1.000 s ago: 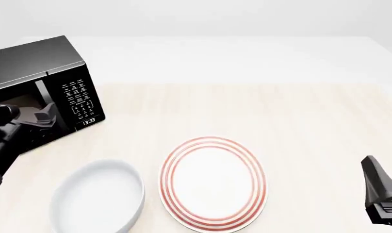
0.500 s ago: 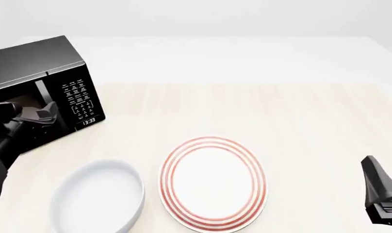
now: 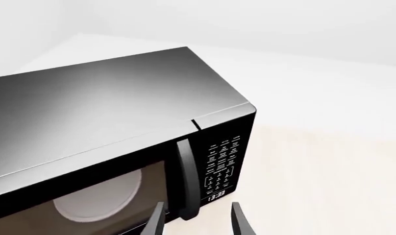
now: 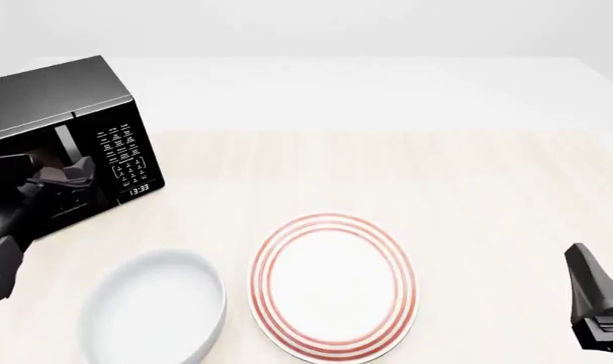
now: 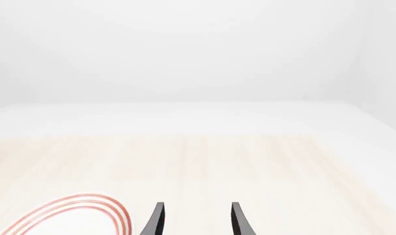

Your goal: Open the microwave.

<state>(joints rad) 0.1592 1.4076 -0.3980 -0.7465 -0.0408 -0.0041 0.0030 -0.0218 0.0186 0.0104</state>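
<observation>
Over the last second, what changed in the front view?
The left tool crept up and forward toward the microwave, closing on its door handle. In the left wrist view the open fingers now straddle the handle's lower end, with no grip visible yet. The door is still shut. Right tool, striped plate and white bowl stayed put.
</observation>
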